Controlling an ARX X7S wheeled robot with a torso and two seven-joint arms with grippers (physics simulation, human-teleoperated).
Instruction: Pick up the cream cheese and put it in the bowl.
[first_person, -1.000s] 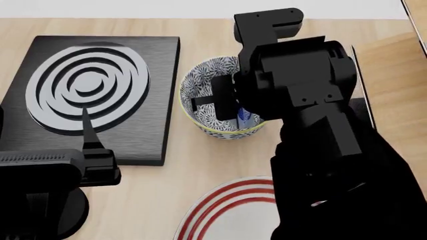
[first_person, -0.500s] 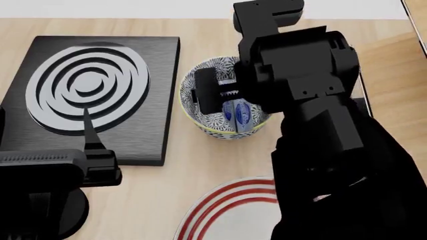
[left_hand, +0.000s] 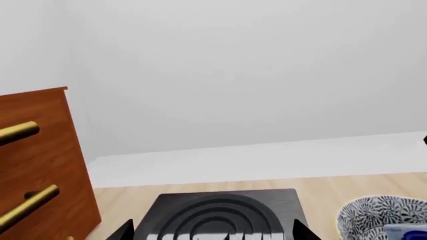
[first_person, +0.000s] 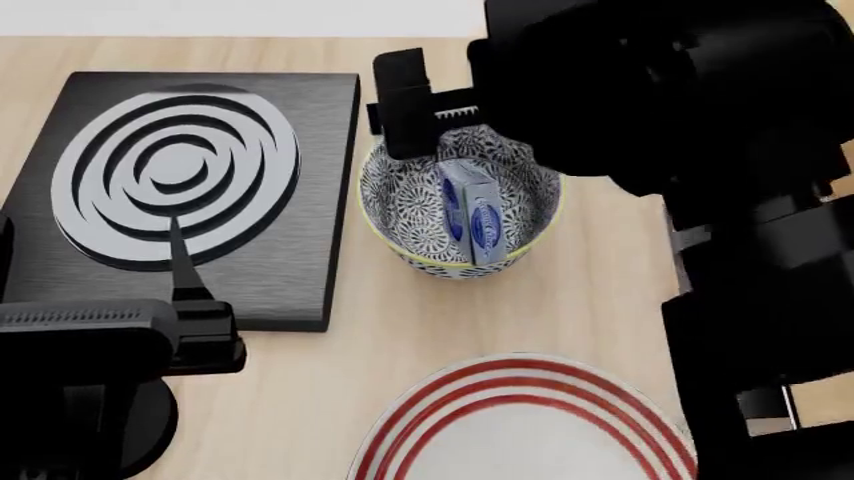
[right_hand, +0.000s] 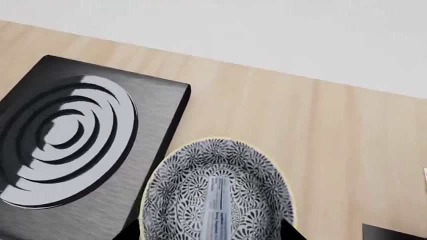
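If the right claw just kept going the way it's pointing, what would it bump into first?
Probably the cream cheese standing in the bowl: the right wrist view looks straight down into it. The right gripper hangs above the far rim, so depth is uncertain.

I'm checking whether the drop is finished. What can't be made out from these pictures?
- Left tool: only tips show, cut by the left wrist view's edge.
- Cream cheese in the bowl: its lower end is hidden by the bowl's wall.
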